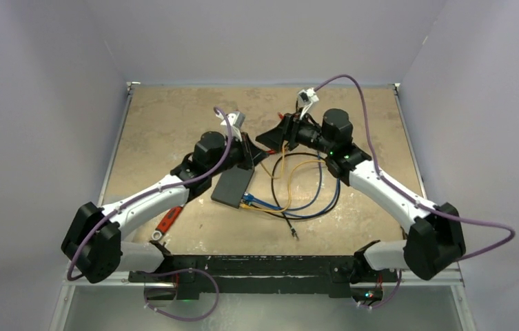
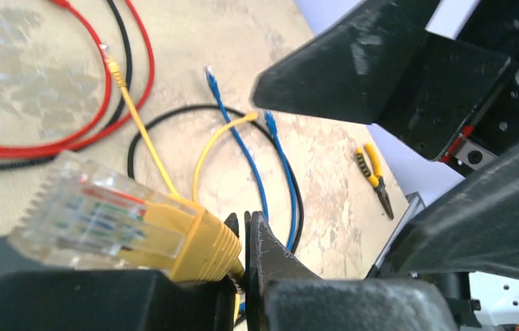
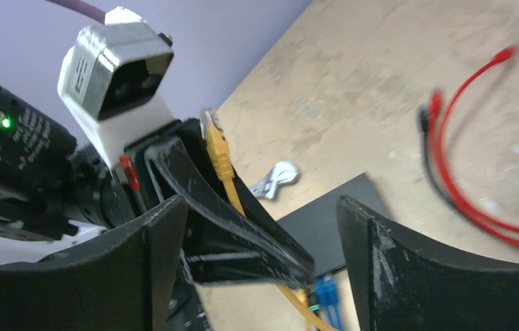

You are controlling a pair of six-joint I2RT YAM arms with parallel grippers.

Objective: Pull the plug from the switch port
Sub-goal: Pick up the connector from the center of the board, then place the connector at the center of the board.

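Slipping from the left jaws could be caused by cable drag: the plug is pinched only at its boot. The switch lies below them; the right jaws gape empty.

Switch: centre of the frame, flat on the table. Patch cables: looped just right of the switch. Adjustable wrench: lower left of the switch. Plug: out of the switch, held in the left gripper above its upper end.
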